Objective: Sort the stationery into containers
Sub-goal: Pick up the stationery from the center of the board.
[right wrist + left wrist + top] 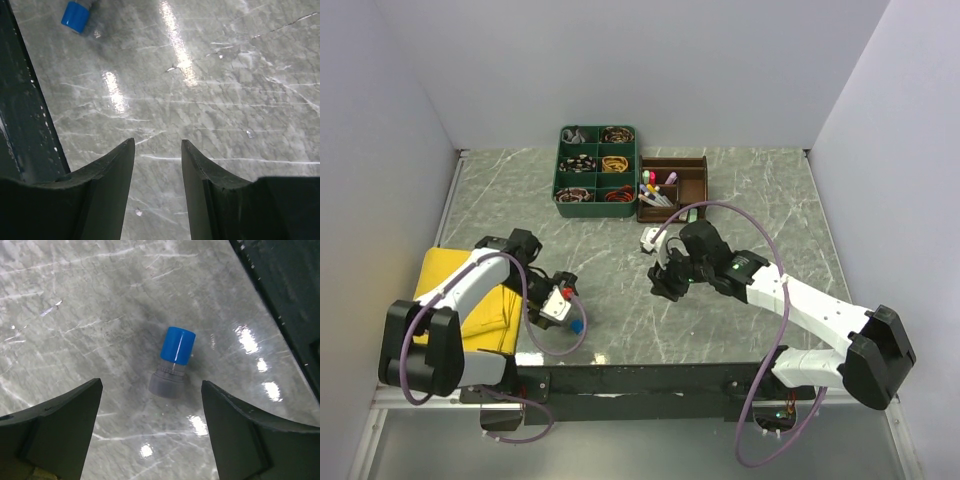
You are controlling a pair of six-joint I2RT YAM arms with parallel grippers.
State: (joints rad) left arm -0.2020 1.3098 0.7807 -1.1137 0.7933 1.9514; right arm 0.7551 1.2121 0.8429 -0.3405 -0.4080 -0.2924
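Left hand [150, 407] hangs spread wide, nothing in it. The blue cap [176, 346] lies just ahead between its fingers, nearer the right one. Danger here: that finger touches first and the round thing rolls off across the slick table [75, 300] (glossy blue top, grey ribbed collar, lying on its side). Right hand [157, 150], part-open and empty, hangs well apart from the cap.

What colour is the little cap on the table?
Bright blue. The cap shows best in the left wrist view.
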